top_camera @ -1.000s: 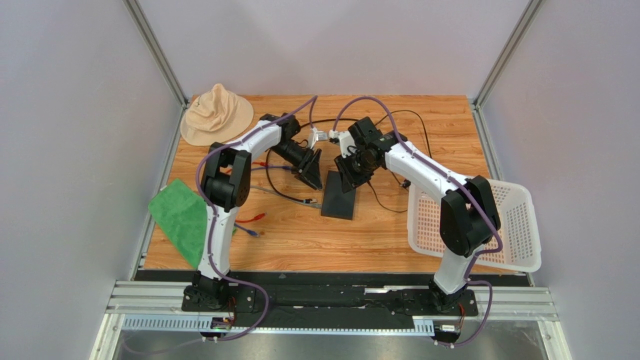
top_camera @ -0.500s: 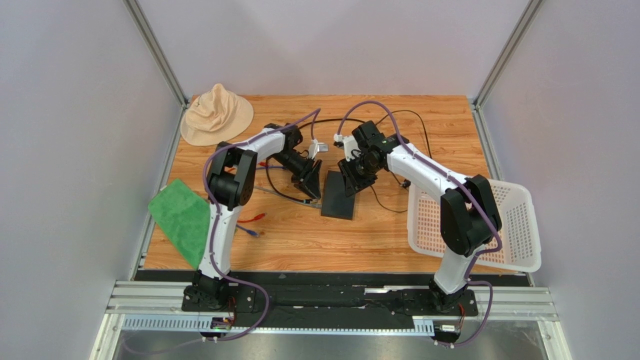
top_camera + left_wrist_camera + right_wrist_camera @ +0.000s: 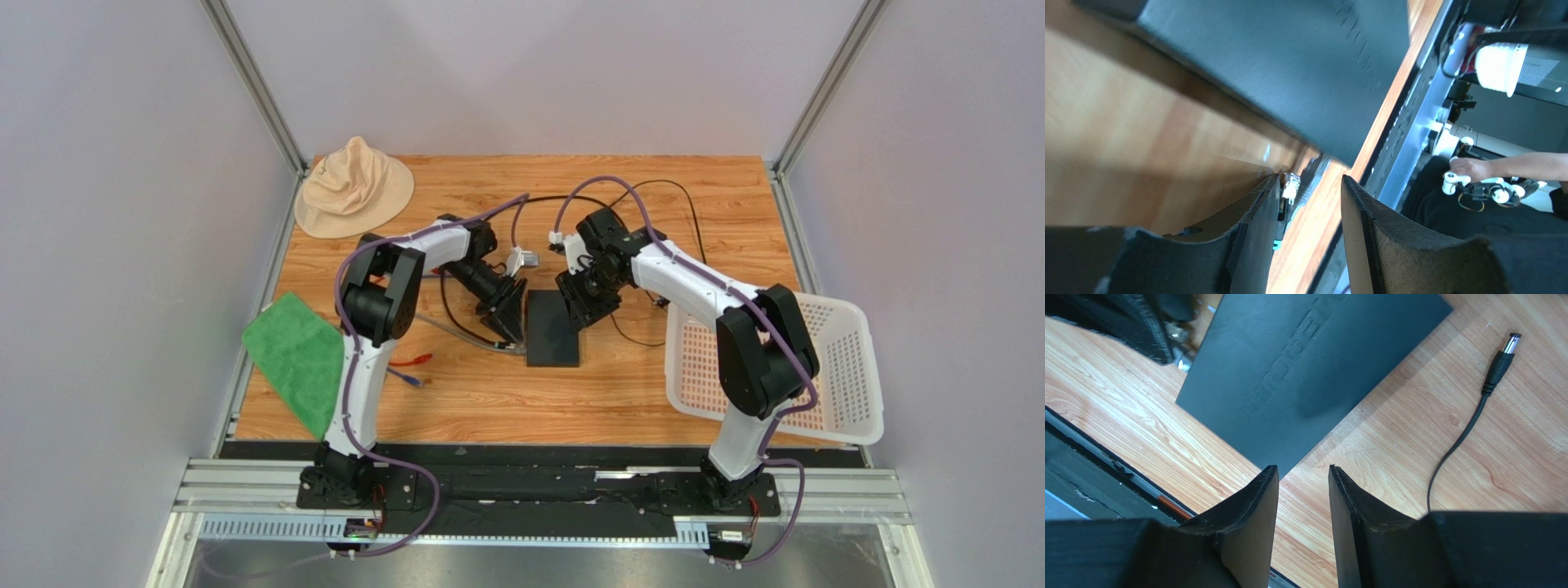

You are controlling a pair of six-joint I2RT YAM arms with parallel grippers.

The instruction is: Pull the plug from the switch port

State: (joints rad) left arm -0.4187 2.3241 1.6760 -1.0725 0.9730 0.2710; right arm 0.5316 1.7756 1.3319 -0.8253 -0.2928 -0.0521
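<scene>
The switch is a flat matte-black box lying on the wooden table; it fills the top of the left wrist view and shows in the right wrist view. My left gripper is at the switch's left edge, jaws open. A clear plug with a teal boot lies against the inner face of its left finger, close to the switch's edge; whether it sits in a port is hidden. My right gripper hovers over the switch's right corner, jaws open and empty.
A loose black power cable with a barrel plug lies right of the switch. A tan hat is at back left, a green cloth at the left edge, a white basket at the right. Thin cables lie at front left.
My left gripper has moved toward the near edge, down along the switch's left side. My right gripper has shifted slightly, and the switch now lies squarer on the table.
</scene>
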